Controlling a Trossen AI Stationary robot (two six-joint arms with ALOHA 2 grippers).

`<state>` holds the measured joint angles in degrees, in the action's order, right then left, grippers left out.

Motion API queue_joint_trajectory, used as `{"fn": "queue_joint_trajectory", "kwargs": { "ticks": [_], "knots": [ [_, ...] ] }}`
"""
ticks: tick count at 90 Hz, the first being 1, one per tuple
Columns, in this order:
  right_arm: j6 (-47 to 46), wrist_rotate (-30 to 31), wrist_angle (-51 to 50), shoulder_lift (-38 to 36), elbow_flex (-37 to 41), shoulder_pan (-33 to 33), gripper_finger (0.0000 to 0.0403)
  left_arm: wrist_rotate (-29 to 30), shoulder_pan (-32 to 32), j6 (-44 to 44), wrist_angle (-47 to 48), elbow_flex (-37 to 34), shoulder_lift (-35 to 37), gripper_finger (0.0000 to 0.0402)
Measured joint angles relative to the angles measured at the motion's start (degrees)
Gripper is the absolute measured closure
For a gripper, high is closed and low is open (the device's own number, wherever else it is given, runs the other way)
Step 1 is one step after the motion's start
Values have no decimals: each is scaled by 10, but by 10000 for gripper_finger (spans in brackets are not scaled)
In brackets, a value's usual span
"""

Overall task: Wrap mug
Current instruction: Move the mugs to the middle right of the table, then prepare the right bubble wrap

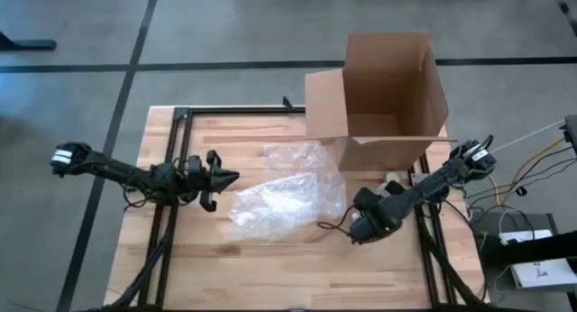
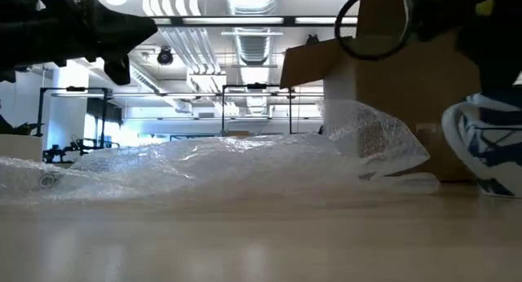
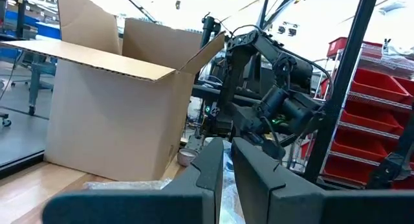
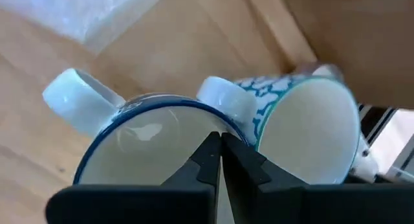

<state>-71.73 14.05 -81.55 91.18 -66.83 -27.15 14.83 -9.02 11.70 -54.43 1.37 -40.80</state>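
We are reaching for a mug to wrap.

Our right gripper [image 4: 220,153], fingers nearly pressed together, hovers over the blue-rimmed mug [image 4: 145,146] beside the cardboard box [image 1: 388,96]. Our left gripper [image 1: 225,178], also closed, waits near the bubble wrap [image 1: 288,195]. Next we likely must grasp the mug.

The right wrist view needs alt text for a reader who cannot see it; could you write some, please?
The right gripper, fingers together, sits at the rim of a blue-rimmed mug lying on the wooden table. A teal-patterned mug lies beside it, its handle touching the blue rim.
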Motion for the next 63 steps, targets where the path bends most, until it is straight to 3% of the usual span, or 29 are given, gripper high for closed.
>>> {"fn": "queue_joint_trajectory", "kwargs": {
  "ticks": [63],
  "knots": [
    [83,124,-17,0,0,101,403,0,0,0,0,0,0,381]
  ]
}}
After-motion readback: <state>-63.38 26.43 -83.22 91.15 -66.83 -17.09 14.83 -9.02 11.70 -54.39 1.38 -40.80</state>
